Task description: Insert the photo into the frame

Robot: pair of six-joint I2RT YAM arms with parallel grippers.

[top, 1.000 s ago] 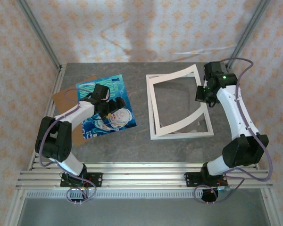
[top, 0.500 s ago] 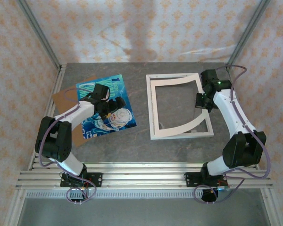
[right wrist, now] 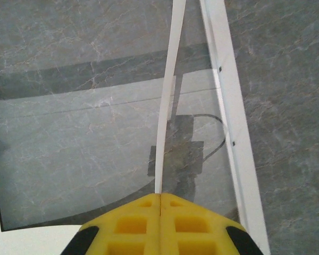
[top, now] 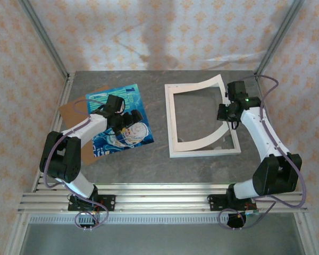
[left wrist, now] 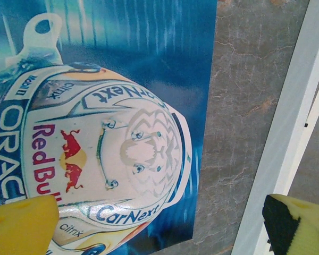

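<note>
Top external first: what is hidden from you? — the operator asks.

Me: My own left arm covers the middle of the photo [top: 128, 98]. It lies flat on the left of the tabletop [top: 202, 175], partly over a brown backing board [top: 69, 110] that pokes out along its left side. From the left wrist the glossy print is cut off at the edges. I can see a white helmet with "Red Bull" and "CarNext" readable, and one word running past the border. My left claw [left wrist: 159, 228] hangs over it, released, yellow tips spread wide.

Operator: And the surface, the room?

Me: Grey, stone-veined tabletop, matte. Peach walls [top: 175, 32] with a repeating floral motif, and metal posts [top: 45, 40] in the corners.

Operator: The right side?

Me: The frame [top: 207, 153] is thin, white and rectangular, lying flat on the right, well apart from the photo. My right claw [right wrist: 160, 202] is clenched on the right edge of a cream paper mat [top: 202, 139]. The mat bows upward, its left side low against the frame. From the right wrist it is a thin strip seen edge-on. A paler, sheeny patch shows inside the frame, where a clear pane lies.
</note>
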